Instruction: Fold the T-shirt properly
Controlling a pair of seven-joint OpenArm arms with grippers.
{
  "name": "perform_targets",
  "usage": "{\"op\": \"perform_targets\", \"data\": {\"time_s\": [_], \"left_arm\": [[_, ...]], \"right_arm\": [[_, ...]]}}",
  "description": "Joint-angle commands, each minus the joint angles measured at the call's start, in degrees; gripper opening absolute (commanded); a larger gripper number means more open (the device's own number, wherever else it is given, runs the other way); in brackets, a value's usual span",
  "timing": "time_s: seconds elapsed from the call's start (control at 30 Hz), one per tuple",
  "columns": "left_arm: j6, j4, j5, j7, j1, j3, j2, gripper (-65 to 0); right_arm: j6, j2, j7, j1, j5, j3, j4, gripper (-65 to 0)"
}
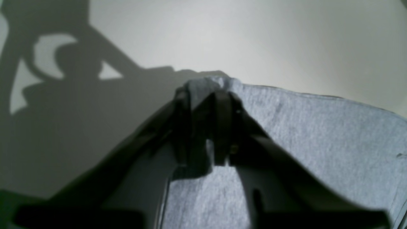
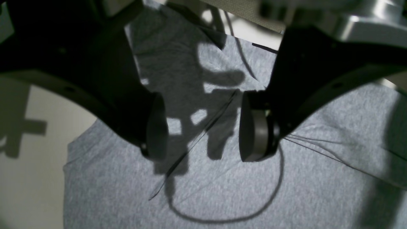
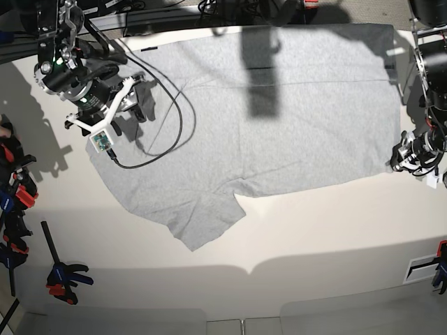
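Observation:
The light grey T-shirt lies spread flat over the white table, plain side up, with one sleeve pointing to the near edge. My left gripper is at the shirt's near right corner, shut on a small bunch of the cloth. In the base view this gripper sits low at the table's right side. My right gripper hangs open above the shirt's left part, near the neck and shoulder, with nothing between its round pads. The base view shows it at the far left.
A black cable loops over the cloth beside the right arm. Several orange and black clamps lie along the table's left edge, another clamp nearer the front. Bare white table extends in front of the shirt.

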Motion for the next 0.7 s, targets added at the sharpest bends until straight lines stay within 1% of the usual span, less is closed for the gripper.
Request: {"op": "perform_targets", "data": {"time_s": [0.0, 0.07, 0.1, 0.23, 0.4, 0.47, 0.57, 0.6, 0.67], "left_arm": [[-0.2, 0.3, 0.3, 0.6, -0.8, 0.0, -0.9, -58.5], [-0.2, 0.3, 0.3, -0.4, -0.8, 0.0, -0.9, -63.7], [-0.2, 0.3, 0.3, -1.0, -0.8, 0.0, -0.9, -65.0], [-0.2, 0.3, 0.3, -2.4, -0.9, 0.0, -0.9, -65.0], [-0.2, 0.4, 0.3, -2.0, -0.8, 0.0, -0.9, -65.0], [-0.2, 0.4, 0.3, -2.0, -0.8, 0.0, -0.9, -65.0], [-0.3, 0.4, 0.3, -2.0, -0.9, 0.0, -0.9, -65.0], [-0.3, 0.4, 0.3, -2.0, -0.9, 0.0, -0.9, -65.0], [-0.2, 0.4, 0.3, -2.0, -0.8, 0.0, -0.9, -65.0]], "right_arm": [[0.6, 0.7, 1.6, 0.5, 0.6, 0.3, 1.0, -30.8], [0.6, 0.7, 2.3, 0.5, 0.6, 0.3, 1.0, -30.8], [0.6, 0.7, 3.0, 0.5, 0.6, 0.3, 1.0, -30.8], [0.2, 0.6, 3.5, 2.8, 0.1, 0.3, 0.9, -30.8], [-1.3, 0.3, 4.1, 10.8, -0.1, 0.3, -0.3, -30.8], [-1.4, -1.3, 4.9, 15.2, -0.4, 0.3, -2.0, -30.8], [-1.2, -4.7, 5.6, 22.4, -1.7, 0.3, -7.2, -30.8], [-0.9, -5.8, 5.9, 24.9, -2.3, 0.3, -9.6, -30.8], [1.3, -7.9, 6.5, 29.9, -4.2, 0.3, -15.3, -30.8]]}}
